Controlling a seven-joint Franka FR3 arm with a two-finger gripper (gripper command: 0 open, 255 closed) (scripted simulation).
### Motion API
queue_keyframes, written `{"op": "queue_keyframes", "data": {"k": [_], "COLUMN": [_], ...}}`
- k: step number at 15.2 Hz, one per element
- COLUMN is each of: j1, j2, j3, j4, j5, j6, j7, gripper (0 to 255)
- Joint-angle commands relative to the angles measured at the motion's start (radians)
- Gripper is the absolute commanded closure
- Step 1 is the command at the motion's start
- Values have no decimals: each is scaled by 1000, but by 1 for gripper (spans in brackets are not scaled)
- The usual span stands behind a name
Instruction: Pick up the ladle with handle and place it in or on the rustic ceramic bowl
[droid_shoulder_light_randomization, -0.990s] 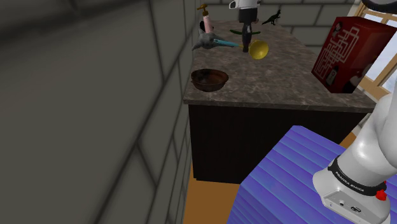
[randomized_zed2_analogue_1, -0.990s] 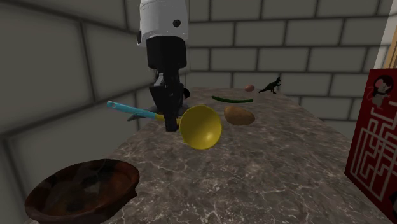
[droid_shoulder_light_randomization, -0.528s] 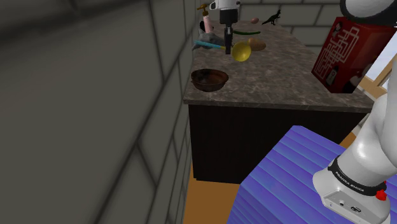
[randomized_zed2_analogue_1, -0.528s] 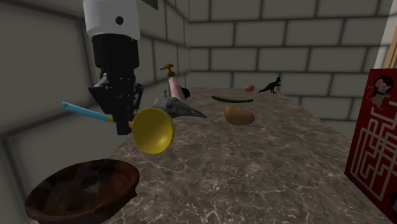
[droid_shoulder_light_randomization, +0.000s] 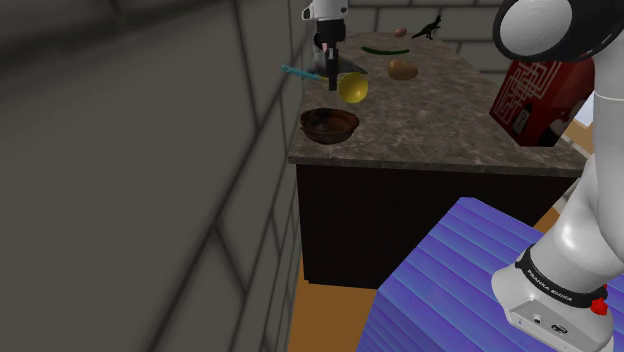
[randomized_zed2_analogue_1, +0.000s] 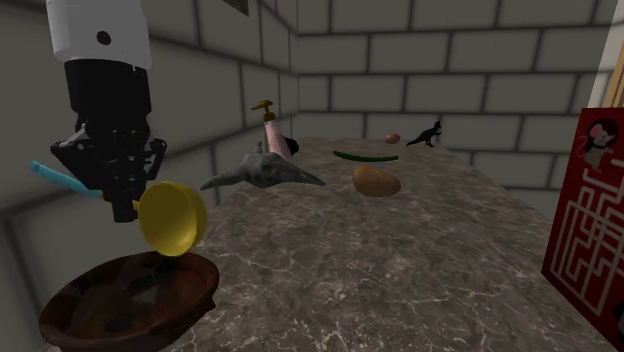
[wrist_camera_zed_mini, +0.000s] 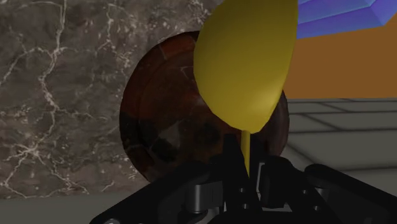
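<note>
Gripper (randomized_zed2_analogue_1: 122, 205) and its load over the counter. We see the two black fingers closed on the ladle (randomized_zed2_analogue_1: 172, 218), clasping it where the blue handle meets the yellow cup. In the wrist view the gripper (wrist_camera_zed_mini: 246, 167) pinches the thin yellow neck of the ladle (wrist_camera_zed_mini: 247, 63) between its fingers. The ladle is held in the air, its handle roughly level and pointing towards the block wall (randomized_zed2_analogue_1: 200, 80).

Beneath it sits the bowl (randomized_zed2_analogue_1: 130, 305), dark brown with reddish mottling, near a corner of the marble-patterned counter (randomized_zed2_analogue_1: 400, 280). In the wrist view the cup overlaps the bowl (wrist_camera_zed_mini: 159, 127). In the shoulder view the ladle (droid_shoulder_light_randomization: 352, 88) hangs just above the bowl (droid_shoulder_light_randomization: 329, 124) and apart from it, below the gripper (droid_shoulder_light_randomization: 332, 68).

Farther along the counter (droid_shoulder_light_randomization: 450, 120) we note a grey bird-like figure (randomized_zed2_analogue_1: 265, 172), a pump bottle (randomized_zed2_analogue_1: 268, 125), a potato (randomized_zed2_analogue_1: 375, 181), a long green vegetable (randomized_zed2_analogue_1: 365, 156) and a small black toy dinosaur (randomized_zed2_analogue_1: 427, 133).

A red box (randomized_zed2_analogue_1: 590, 230) stands at the second exterior view's right edge. Its face carries a white maze drawing and a cartoon figure, and we can read no words on it. The band at the foot of the white arm (droid_shoulder_light_randomization: 585, 230) bears a line of white lettering too small for us to read. The stand (droid_shoulder_light_randomization: 450, 290) is striped blue.
</note>
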Motion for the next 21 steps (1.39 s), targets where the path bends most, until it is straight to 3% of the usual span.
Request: {"op": "queue_keyframes", "data": {"k": [1, 12, 20, 21], "j1": [4, 23, 23, 23], "j2": [2, 2, 2, 2], "j3": [1, 5, 5, 5], "j4": [-23, -173, -173, -173], "j5": [1, 4, 4, 4], "j6": [26, 173, 173, 173], "j7": [0, -15, -15, -15], "gripper": [255, 255, 255, 0]}}
